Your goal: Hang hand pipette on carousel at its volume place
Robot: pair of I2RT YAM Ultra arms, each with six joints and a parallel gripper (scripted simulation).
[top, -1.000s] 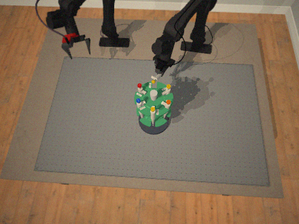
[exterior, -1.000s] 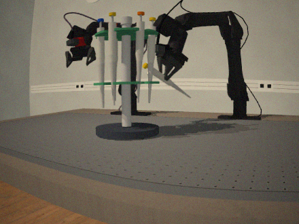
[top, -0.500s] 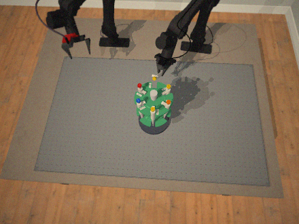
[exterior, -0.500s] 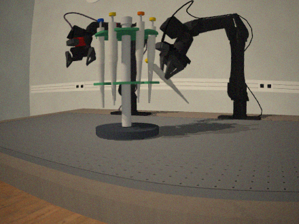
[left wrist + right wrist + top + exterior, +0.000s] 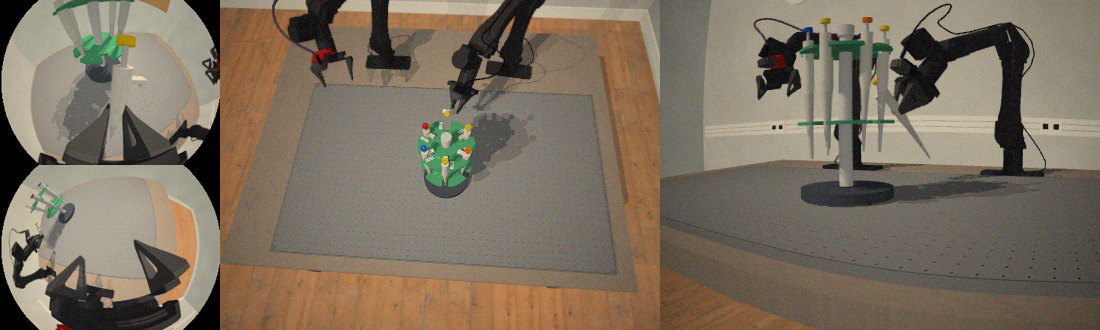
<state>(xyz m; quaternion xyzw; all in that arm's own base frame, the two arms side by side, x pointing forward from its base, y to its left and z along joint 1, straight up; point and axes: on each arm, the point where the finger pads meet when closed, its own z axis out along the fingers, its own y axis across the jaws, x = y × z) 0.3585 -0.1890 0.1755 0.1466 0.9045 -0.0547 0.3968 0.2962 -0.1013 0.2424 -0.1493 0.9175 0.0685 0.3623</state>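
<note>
Top view: the left gripper (image 5: pixel 455 111) (image 5: pixel 898 104) (image 5: pixel 116 107) (image 5: pixel 43 234), upper centre, grips the yellow-buttoned pipette (image 5: pixel 446 113) (image 5: pixel 910 131) (image 5: pixel 122 82) (image 5: pixel 39 229), tilted beside the carousel (image 5: pixel 436 150) (image 5: pixel 845 110) (image 5: pixel 92 59) (image 5: pixel 66 213); the right gripper (image 5: pixel 339 82) (image 5: pixel 775 96) (image 5: pixel 203 66) (image 5: pixel 105 250), upper left, gapes empty. Step, as judged: carrying; next, upright it and match its volume. Grey perforated mat (image 5: pixel 370 210) (image 5: pixel 960 225) (image 5: pixel 159 96) (image 5: pixel 111 220); wooden floor (image 5: pixel 250 150) (image 5: pixel 690 300) (image 5: pixel 156 4) (image 5: pixel 184 239), lower edge.

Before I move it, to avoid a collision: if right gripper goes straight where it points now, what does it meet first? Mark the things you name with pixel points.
Probably the grey mat (image 5: pixel 370 215) (image 5: pixel 960 240) (image 5: pixel 166 85) (image 5: pixel 111 220); the right gripper (image 5: pixel 338 82) (image 5: pixel 775 96) (image 5: pixel 203 66) (image 5: pixel 105 250) points downward. Depth is unclear.
</note>
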